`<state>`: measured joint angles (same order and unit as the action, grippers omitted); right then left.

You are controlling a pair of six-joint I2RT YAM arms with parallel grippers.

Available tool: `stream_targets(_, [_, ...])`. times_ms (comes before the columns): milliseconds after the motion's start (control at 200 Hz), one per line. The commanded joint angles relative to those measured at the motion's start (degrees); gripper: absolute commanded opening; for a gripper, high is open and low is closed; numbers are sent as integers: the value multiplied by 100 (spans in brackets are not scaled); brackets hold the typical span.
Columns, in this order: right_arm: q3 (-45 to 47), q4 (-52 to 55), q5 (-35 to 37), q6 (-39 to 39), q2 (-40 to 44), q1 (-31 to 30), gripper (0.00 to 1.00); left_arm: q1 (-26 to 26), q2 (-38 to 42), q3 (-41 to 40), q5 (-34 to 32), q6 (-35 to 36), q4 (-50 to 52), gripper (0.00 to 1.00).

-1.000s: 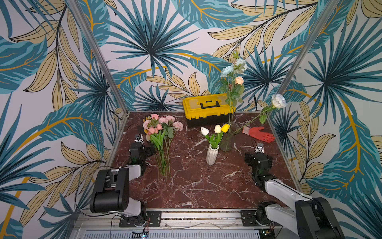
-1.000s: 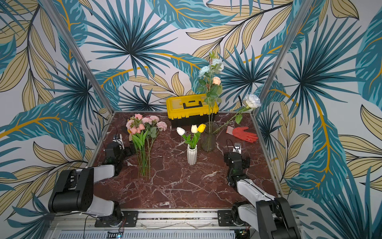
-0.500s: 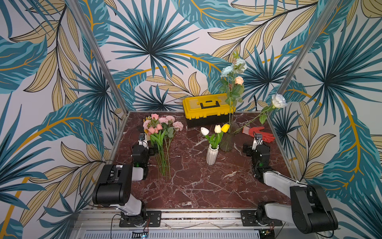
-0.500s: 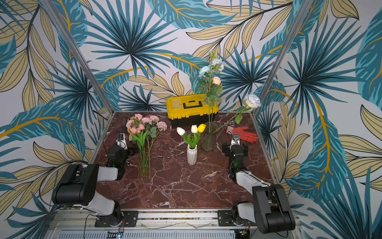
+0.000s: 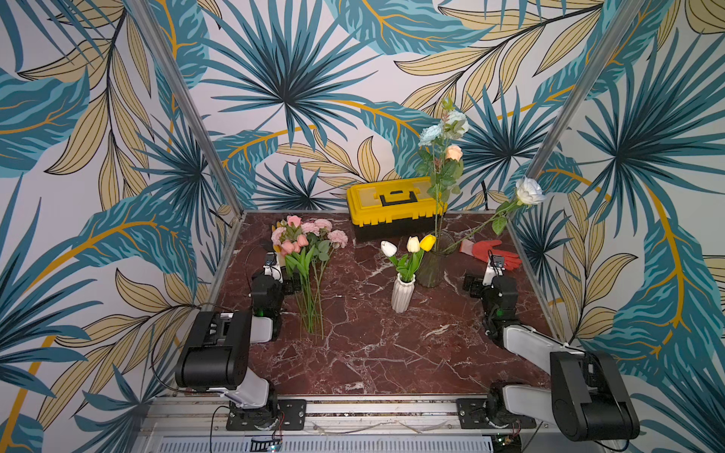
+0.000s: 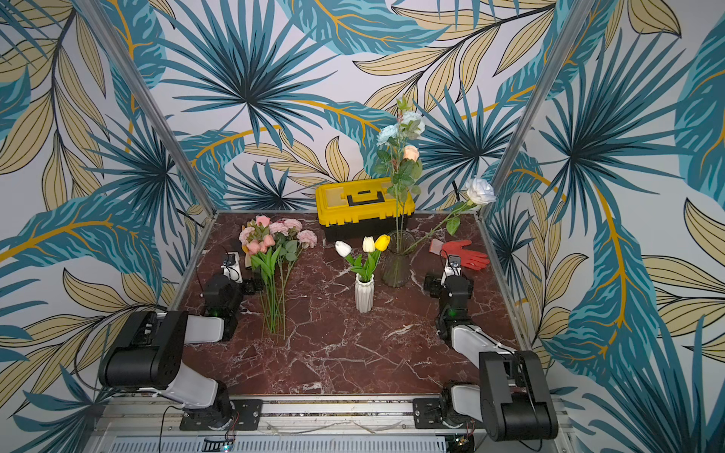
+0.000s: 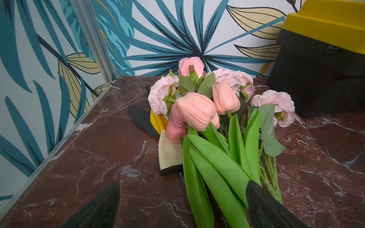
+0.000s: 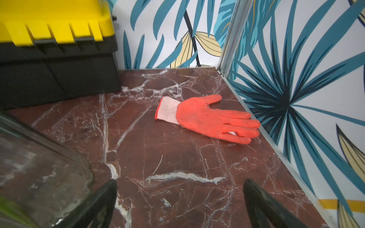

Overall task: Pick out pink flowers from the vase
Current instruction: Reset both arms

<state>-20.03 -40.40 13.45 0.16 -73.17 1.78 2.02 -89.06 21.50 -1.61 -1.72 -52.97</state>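
Nearest to you on the marble table [image 5: 372,353] are the cut ends of the green stems. They belong to the pink flowers [image 5: 310,239], which lie flat in one bunch on the left side, stems toward you and blooms toward the far wall. In the left wrist view the pink flowers [image 7: 195,112] are coral tulips in front with ruffled pale blooms and a rosebud behind. Their heads rest on a yellow, cream and black glove [image 7: 169,150].

Your left gripper [image 7: 182,189] sits just left of those stems, low over the table, with its jaws spread wide and closed on nothing. The broad tulip leaves reach in between its fingers [image 7: 262,203]. You cannot tell from these views whether a finger touches them.

Further in, at the middle, a white ribbed vase [image 5: 402,294] stands upright with white, cream and yellow tulips [image 5: 410,245].

On the right, level with it, your right gripper [image 8: 180,184] is also released, jaws wide over bare marble. The glass vase [image 8: 39,158] is close beside one finger.

In both top views the glass vase [image 5: 429,266] stands upright just behind and right of the white one. It holds tall pale blue blooms [image 5: 443,125], a peach rosebud [image 5: 454,152] and a white rose [image 5: 529,191] that leans out to the right.

Beyond the right gripper a red glove [image 8: 209,118] lies flat against the right wall. A yellow and black toolbox [image 5: 392,204] sits shut at the far wall.
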Motion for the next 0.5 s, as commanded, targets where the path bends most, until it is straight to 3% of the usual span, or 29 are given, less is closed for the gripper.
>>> stream_targets(0, [318, -903, -272, 470, -260, 77, 99, -27, -15, 21, 56, 72, -119, 99])
stream_targets(145, [980, -3617, -1505, -102, -1538, 94, 99, -26, -8, 21, 53, 63, -108, 99])
stream_targets(265, [552, -1818, -1548, -69, -852, 86, 99, -35, -7, 26, 39, 70, -95, 100])
stream_targets(416, [-412, -367, -891, 188, -1154, 86, 100, -26, -12, 39, 38, 52, -82, 99])
stream_targets(496, [-345, -593, -919, 118, -1203, 85, 99, -18, -11, 39, 47, 43, -70, 99])
